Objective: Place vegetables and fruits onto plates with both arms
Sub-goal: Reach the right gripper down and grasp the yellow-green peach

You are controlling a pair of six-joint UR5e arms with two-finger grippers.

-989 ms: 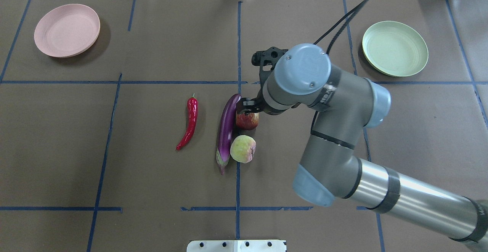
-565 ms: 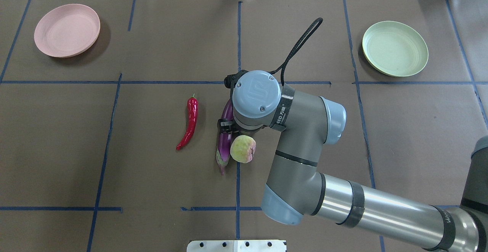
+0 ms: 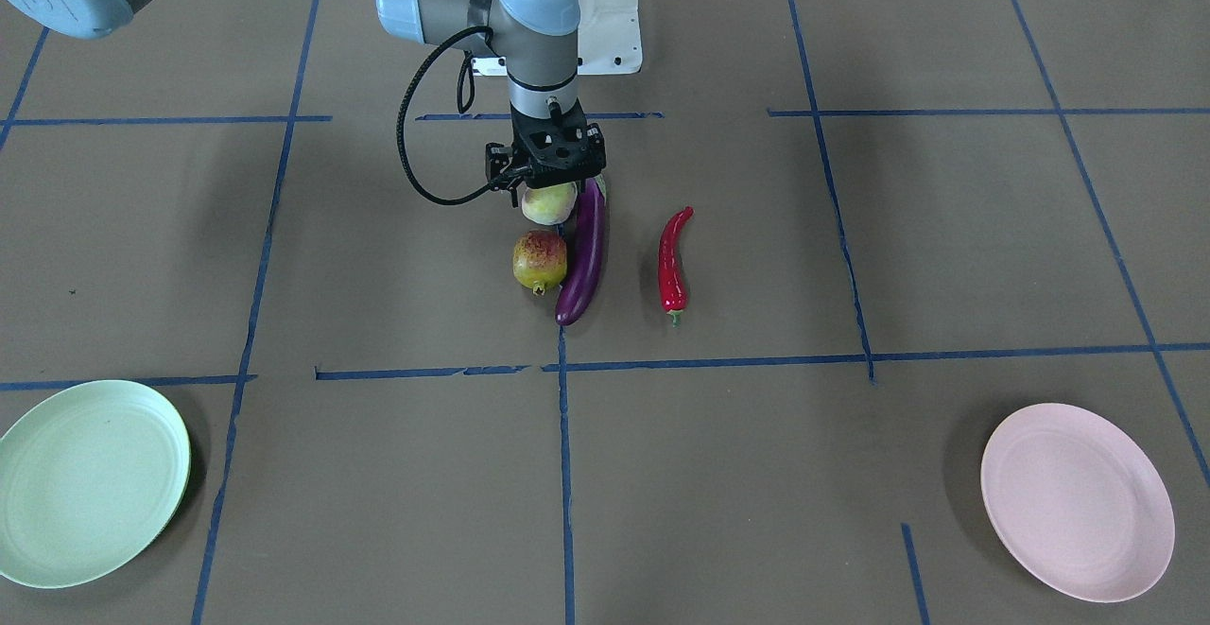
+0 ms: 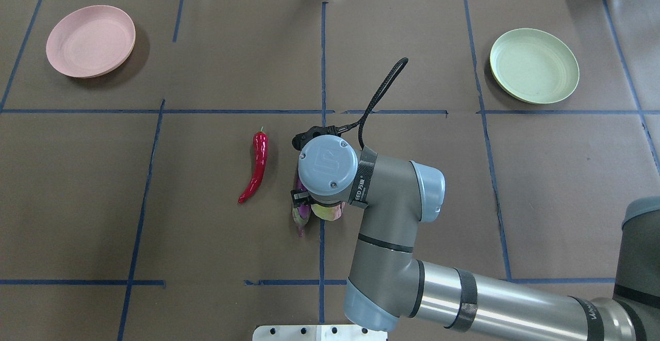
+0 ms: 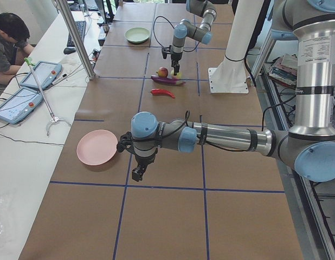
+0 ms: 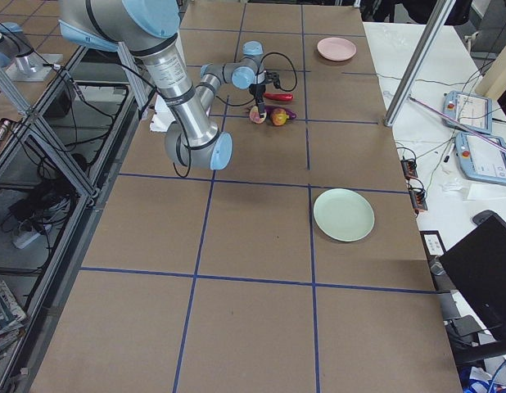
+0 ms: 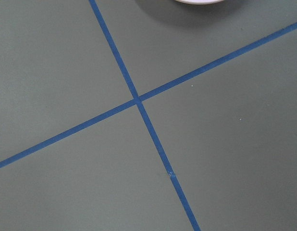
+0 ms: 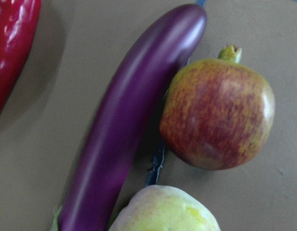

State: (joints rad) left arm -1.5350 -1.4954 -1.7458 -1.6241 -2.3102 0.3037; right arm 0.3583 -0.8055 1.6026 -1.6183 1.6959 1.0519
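Two empty plates, pink plate (image 4: 91,41), green plate (image 4: 534,65), one eggplant (image 3: 583,256), one chili (image 3: 673,258), two fruits, peach (image 3: 548,202), pomegranate (image 3: 540,260), bunched on tabletop (image 4: 206,227), right hand (image 3: 546,186) over peach, seemingly open, left hand (image 5: 137,173) near pink plate, open.

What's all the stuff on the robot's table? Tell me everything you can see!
long glossy purple eggplant: one, purple, middle of the table
curved shiny red chili pepper: one, red with a green stem, lying apart beside the eggplant
round yellow-green fruit with red blush: one, against the eggplant's other side
round pale green-pink fruit: one, next to the eggplant, under the right claw
round pale mint green plate: one, far corner, robot's right
round pale pink plate: one, far corner, robot's left
blue tape lines: several, a grid on the brown table cover
right claw: one, black, over the green-pink fruit
left claw: one, black, above the table cover near the pink plate
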